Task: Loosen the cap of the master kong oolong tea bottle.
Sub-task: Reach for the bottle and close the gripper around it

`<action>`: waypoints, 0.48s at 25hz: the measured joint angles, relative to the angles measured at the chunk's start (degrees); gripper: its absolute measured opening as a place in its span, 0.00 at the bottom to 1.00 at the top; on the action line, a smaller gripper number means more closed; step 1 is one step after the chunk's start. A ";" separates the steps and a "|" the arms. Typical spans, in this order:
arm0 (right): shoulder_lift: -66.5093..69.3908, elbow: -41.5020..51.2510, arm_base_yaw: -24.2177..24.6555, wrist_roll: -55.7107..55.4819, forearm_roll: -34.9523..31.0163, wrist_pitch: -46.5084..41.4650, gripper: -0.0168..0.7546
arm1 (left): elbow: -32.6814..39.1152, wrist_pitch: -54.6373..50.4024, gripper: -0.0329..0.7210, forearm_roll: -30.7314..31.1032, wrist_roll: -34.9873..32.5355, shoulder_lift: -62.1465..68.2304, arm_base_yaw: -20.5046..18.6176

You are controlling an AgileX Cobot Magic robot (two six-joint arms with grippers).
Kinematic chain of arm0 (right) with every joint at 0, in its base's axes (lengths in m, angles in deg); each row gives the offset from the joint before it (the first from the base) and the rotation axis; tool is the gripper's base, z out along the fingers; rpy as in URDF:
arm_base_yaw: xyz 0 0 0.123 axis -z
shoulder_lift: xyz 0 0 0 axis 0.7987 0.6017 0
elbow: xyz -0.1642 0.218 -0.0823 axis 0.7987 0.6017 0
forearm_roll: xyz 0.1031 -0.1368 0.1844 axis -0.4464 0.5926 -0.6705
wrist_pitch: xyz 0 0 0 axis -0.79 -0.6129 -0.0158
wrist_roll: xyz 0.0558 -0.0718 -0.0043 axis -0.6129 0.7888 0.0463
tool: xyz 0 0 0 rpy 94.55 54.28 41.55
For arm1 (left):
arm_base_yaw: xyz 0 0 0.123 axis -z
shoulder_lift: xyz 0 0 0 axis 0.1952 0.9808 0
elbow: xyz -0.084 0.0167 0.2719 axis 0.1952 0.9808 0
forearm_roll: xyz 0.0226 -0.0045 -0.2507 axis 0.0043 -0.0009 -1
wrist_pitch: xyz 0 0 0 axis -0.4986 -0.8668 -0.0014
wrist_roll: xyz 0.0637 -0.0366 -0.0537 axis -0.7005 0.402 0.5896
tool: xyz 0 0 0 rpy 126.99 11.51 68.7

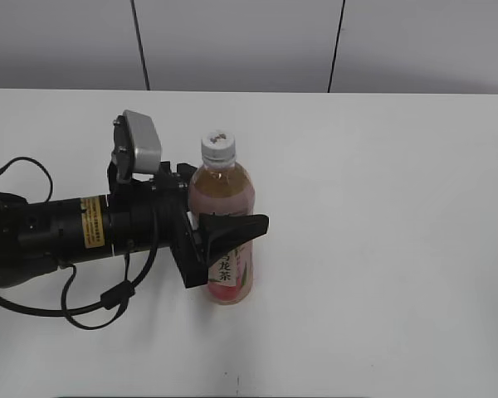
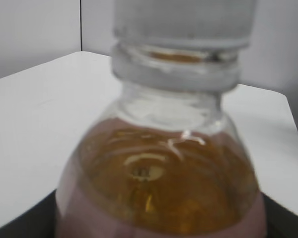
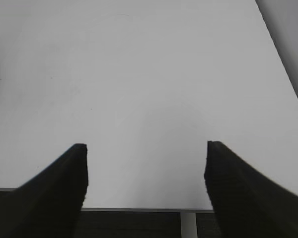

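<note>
The master kong oolong tea bottle [image 1: 222, 228] stands upright on the white table, left of centre, with its pink-and-white label facing the front. Its white cap [image 1: 217, 146] sits on the neck. My left gripper [image 1: 220, 228] reaches in from the left and is shut on the bottle's body around the label. In the left wrist view the bottle [image 2: 159, 173] fills the frame, with the cap [image 2: 184, 22] at the top; the jaw tips show at the bottom corners on either side of it. My right gripper [image 3: 146, 168] is open and empty over bare table near its front edge; it is outside the exterior view.
The white table [image 1: 382, 207] stretches to the right of the bottle and behind it. A grey panelled wall [image 1: 232, 41] rises behind the table. The left arm's black cables [image 1: 91, 303] loop on the table at the left.
</note>
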 joint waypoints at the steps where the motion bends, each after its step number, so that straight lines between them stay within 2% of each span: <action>1: 0.00 0.00 0.00 0.00 0.00 0.00 0.74 | -0.06 0.00 0.63 0.27 -0.20 0.00 0.00; 12: 0.00 0.00 0.00 0.00 0.00 0.00 0.74 | -0.11 0.00 0.63 1.72 -1.34 -0.10 0.00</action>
